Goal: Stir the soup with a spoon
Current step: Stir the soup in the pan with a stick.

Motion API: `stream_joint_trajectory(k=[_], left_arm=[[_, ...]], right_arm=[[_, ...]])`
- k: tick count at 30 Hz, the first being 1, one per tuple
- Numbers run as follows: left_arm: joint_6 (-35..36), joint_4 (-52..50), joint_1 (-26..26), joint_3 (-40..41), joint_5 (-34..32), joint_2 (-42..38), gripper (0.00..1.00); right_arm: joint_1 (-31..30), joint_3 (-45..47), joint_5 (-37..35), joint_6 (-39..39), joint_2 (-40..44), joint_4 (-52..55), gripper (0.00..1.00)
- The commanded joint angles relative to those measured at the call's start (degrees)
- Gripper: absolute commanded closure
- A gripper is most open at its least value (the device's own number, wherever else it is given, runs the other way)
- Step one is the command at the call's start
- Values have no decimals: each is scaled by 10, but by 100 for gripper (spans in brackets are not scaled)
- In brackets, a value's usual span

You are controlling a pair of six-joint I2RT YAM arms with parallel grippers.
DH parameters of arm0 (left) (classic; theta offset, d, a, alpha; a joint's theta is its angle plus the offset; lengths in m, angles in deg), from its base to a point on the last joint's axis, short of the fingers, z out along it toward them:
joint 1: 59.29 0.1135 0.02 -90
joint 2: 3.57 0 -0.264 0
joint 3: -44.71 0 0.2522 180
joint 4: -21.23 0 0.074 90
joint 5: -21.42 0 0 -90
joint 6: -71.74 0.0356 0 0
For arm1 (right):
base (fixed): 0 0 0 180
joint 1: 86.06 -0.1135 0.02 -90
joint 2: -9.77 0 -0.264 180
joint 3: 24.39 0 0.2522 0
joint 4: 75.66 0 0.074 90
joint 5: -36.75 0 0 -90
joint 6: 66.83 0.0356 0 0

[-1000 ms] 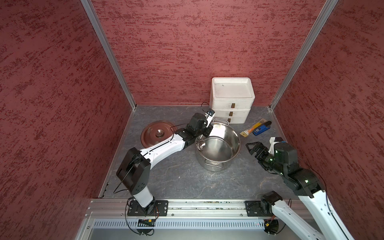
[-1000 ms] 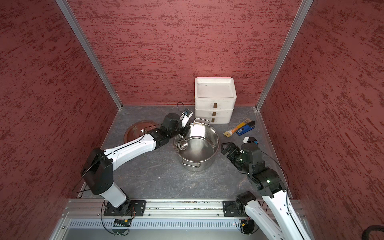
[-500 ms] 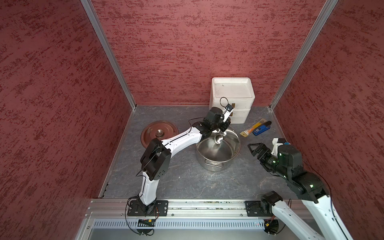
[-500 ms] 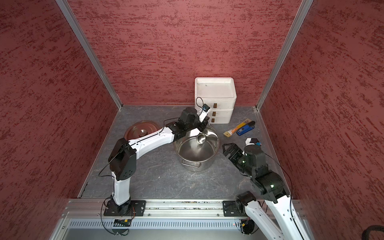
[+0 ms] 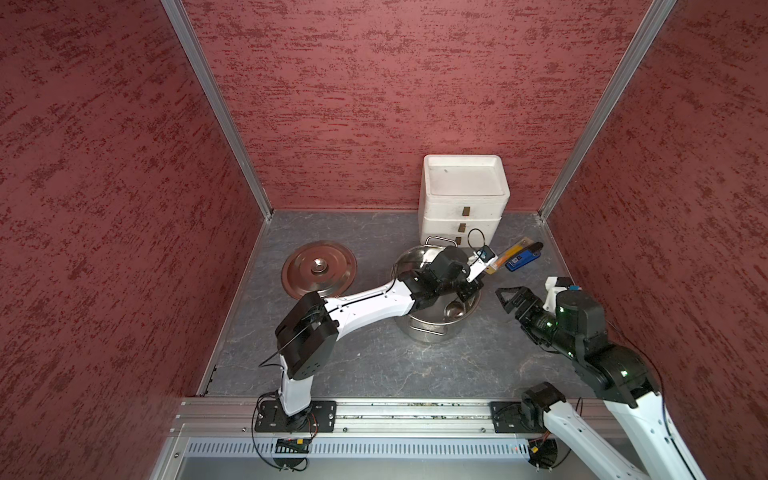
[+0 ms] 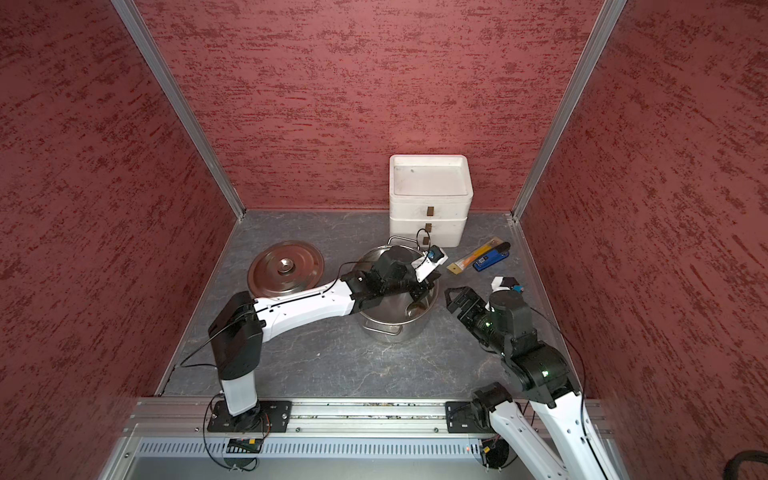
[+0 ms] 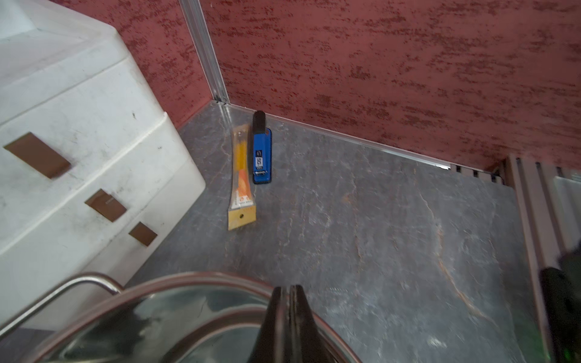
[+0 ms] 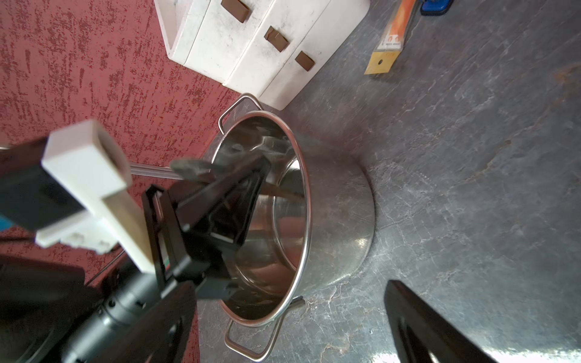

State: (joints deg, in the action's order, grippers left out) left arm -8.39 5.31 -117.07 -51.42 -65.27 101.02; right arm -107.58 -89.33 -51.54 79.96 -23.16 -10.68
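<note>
Seeing the left gripper clenched tight on the spoon, right over the open pot. Can spot the spoon's little bowl just below that gripper, down inside the pot near the wall. Got the right gripper spread wide, just beside the pot, not touching it. Also seeing a lid flat on the counter, well away from both grippers, plus an orange packet and blue tool beyond the right gripper.
</note>
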Motion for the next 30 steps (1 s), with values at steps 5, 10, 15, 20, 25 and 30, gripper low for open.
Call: stream_joint_trajectory(k=[5, 10, 15, 20, 25, 30], left_arm=[[-53, -12, -14, 118, -44, -136, 100], [-61, -36, 1, 187, -88, -204, 100], [-61, -49, 39, 220, -100, -245, 100], [-44, -42, 93, 224, -102, -245, 100], [-16, -14, 142, 200, -102, -208, 100], [5, 10, 178, 141, -87, -139, 100]], right_arm=[[-3, 12, 3, 1, 2, -20, 2], [-3, 11, 10, 0, -10, -32, 2], [-3, 7, 15, -5, -24, -40, 2], [-3, 5, 16, -5, -31, -48, 2], [-3, -1, 14, -8, -39, -50, 2], [-3, -7, 13, -10, -46, -51, 2]])
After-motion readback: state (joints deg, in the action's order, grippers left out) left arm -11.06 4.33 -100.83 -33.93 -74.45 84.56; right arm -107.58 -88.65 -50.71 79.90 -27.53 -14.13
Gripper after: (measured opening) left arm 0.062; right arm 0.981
